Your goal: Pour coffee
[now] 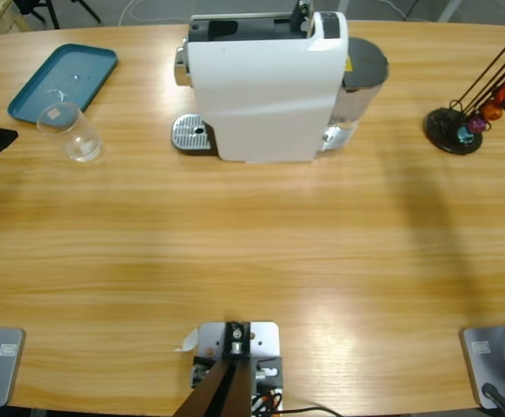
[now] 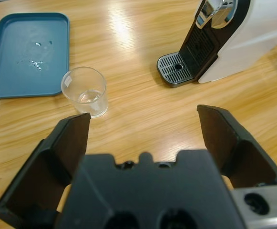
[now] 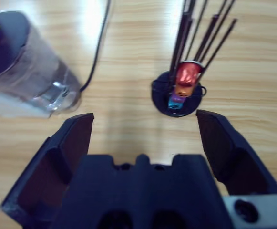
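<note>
At the frame's upper left, a clear plastic cup (image 2: pixel 85 90) sits beyond my left gripper (image 2: pixel 143 126), spread wide, holding nothing; my right gripper (image 3: pixel 144 125) gapes wide too.

Teal tray (image 1: pixel 35 95) — clear glass (image 1: pixel 71 132) beside it — capsule rack (image 1: pixel 456 129) far off.

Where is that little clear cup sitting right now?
In the high view the clear cup stands upright on the table's left side, just below the blue tray and left of the white coffee machine; the left gripper faces it, not touching.
</note>
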`<action>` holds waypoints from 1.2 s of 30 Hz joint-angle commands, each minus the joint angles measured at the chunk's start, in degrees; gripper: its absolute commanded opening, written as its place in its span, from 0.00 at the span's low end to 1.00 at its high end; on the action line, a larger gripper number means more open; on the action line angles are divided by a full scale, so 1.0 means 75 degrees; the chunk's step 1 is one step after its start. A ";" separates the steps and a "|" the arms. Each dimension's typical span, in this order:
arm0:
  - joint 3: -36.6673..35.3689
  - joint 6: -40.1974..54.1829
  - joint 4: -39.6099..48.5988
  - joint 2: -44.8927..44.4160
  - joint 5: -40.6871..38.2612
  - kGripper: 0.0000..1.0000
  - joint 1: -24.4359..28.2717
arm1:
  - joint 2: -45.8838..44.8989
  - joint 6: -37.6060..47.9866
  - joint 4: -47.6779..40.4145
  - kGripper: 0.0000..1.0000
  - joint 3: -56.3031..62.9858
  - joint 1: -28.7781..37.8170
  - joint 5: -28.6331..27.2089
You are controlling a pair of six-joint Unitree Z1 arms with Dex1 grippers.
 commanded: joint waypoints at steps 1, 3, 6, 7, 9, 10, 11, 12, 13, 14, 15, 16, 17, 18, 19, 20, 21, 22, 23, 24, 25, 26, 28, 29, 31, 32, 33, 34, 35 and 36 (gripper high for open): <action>-0.0005 0.0437 0.0304 0.0501 -0.0092 0.89 0.0085 | 0.0873 0.0212 -0.0731 0.72 0.0138 -0.0327 -0.0439; -0.0020 0.0498 0.0349 0.0506 -0.0092 0.89 0.0085 | 0.1030 0.0196 -0.0965 0.68 0.0220 -0.0385 -0.0514; 0.0130 0.0517 0.0145 0.0539 -0.0136 0.89 0.0085 | 0.1159 0.0158 -0.1338 0.68 0.0412 -0.0524 -0.0547; 0.0161 0.0517 0.0095 0.0539 -0.0136 0.89 0.0085 | 0.1163 0.0158 -0.1462 0.68 0.0501 -0.0542 -0.0547; 0.0229 0.0522 -0.0022 0.0562 -0.0139 0.89 0.0085 | 0.1184 0.0222 -0.1743 0.68 0.0782 -0.0552 -0.0535; 0.0255 0.0529 -0.0066 0.0605 -0.0139 0.89 0.0085 | 0.1180 0.0264 -0.1900 0.68 0.0958 -0.0552 -0.0535; 0.0257 0.0529 -0.0087 0.0647 -0.0139 0.89 0.0085 | 0.1161 0.0315 -0.2020 0.68 0.1099 -0.0552 -0.0535; 0.0262 0.0529 -0.0104 0.0665 -0.0136 0.89 0.0085 | 0.1123 0.0334 -0.2088 0.68 0.1164 -0.0552 -0.0547; 0.0280 0.0538 -0.0130 0.0668 -0.0136 0.89 0.0085 | 0.1116 0.0334 -0.2095 0.68 0.1167 -0.0552 -0.0573; 0.0292 0.0541 -0.0148 0.0668 -0.0136 0.89 0.0085 | 0.1126 0.0334 -0.2116 0.68 0.1178 -0.0552 -0.0608; 0.0292 0.0541 -0.0153 0.0670 -0.0134 0.89 0.0085 | 0.1154 0.0334 -0.2161 0.68 0.1202 -0.0552 -0.0634; 0.0292 0.0541 -0.0160 0.0670 -0.0129 0.89 0.0085 | 0.1184 0.0339 -0.2224 0.68 0.1225 -0.0552 -0.0641; 0.0292 0.0541 -0.0158 0.0673 -0.0134 0.89 0.0085 | 0.1229 0.0348 -0.2287 0.68 0.1244 -0.0552 -0.0641; 0.0297 0.0541 -0.0160 0.0668 -0.0136 0.89 0.0085 | 0.1290 0.0358 -0.2327 0.68 0.1237 -0.0559 -0.0648; 0.0302 0.0541 -0.0160 0.0668 -0.0139 0.89 0.0085 | 0.1353 0.0358 -0.2409 0.68 0.1237 -0.0580 -0.0648; 0.0304 0.0541 -0.0162 0.0675 -0.0136 0.89 0.0085 | 0.1412 0.0358 -0.2477 0.68 0.1246 -0.0615 -0.0641; 0.0304 0.0541 -0.0162 0.0682 -0.0139 0.89 0.0085 | 0.1477 0.0358 -0.2538 0.68 0.1249 -0.0659 -0.0624; 0.0304 0.0541 -0.0162 0.0696 -0.0139 0.89 0.0085 | 0.1548 0.0358 -0.2611 0.68 0.1253 -0.0723 -0.0599; 0.0304 0.0541 -0.0162 0.0715 -0.0139 0.89 0.0085 | 0.1627 0.0358 -0.2695 0.68 0.1260 -0.0784 -0.0580; 0.0304 0.0541 -0.0162 0.0729 -0.0139 0.89 0.0085 | 0.1702 0.0358 -0.2765 0.68 0.1263 -0.0831 -0.0570; 0.0304 0.0541 -0.0162 0.0738 -0.0139 0.89 0.0085 | 0.1780 0.0358 -0.2866 0.68 0.1277 -0.0859 -0.0570; 0.0304 0.0541 -0.0172 0.0738 -0.0139 0.89 0.0085 | 0.1902 0.0358 -0.2979 0.68 0.1310 -0.0880 -0.0580; 0.0304 0.0541 -0.0174 0.0750 -0.0136 0.89 0.0085 | 0.1993 0.0369 -0.3117 0.68 0.1361 -0.0880 -0.0606; 0.0304 0.0541 -0.0174 0.0757 -0.0131 0.89 0.0085 | 0.2028 0.0374 -0.3145 0.68 0.1375 -0.0880 -0.0613; 0.0299 0.0541 -0.0181 0.0785 -0.0127 0.89 0.0085 | 0.2068 0.0381 -0.3166 0.68 0.1375 -0.0880 -0.0617; 0.0302 0.0548 -0.0186 0.0790 -0.0131 0.89 0.0085 | 0.2077 0.0381 -0.3178 0.68 0.1378 -0.0880 -0.0627; 0.0304 0.0552 -0.0186 0.0797 -0.0129 0.89 0.0085 | 0.2089 0.0381 -0.3185 0.68 0.1385 -0.0880 -0.0631; 0.0304 0.0552 -0.0186 0.0797 -0.0129 0.89 0.0085 | 0.2108 0.0390 -0.3194 0.68 0.1389 -0.0880 -0.0641; 0.0302 0.0552 -0.0186 0.0804 -0.0127 0.89 0.0085 | 0.2115 0.0402 -0.3204 0.68 0.1399 -0.0880 -0.0643; 0.0304 0.0552 -0.0186 0.0806 -0.0127 0.89 0.0085 | 0.2124 0.0414 -0.3204 0.68 0.1401 -0.0880 -0.0657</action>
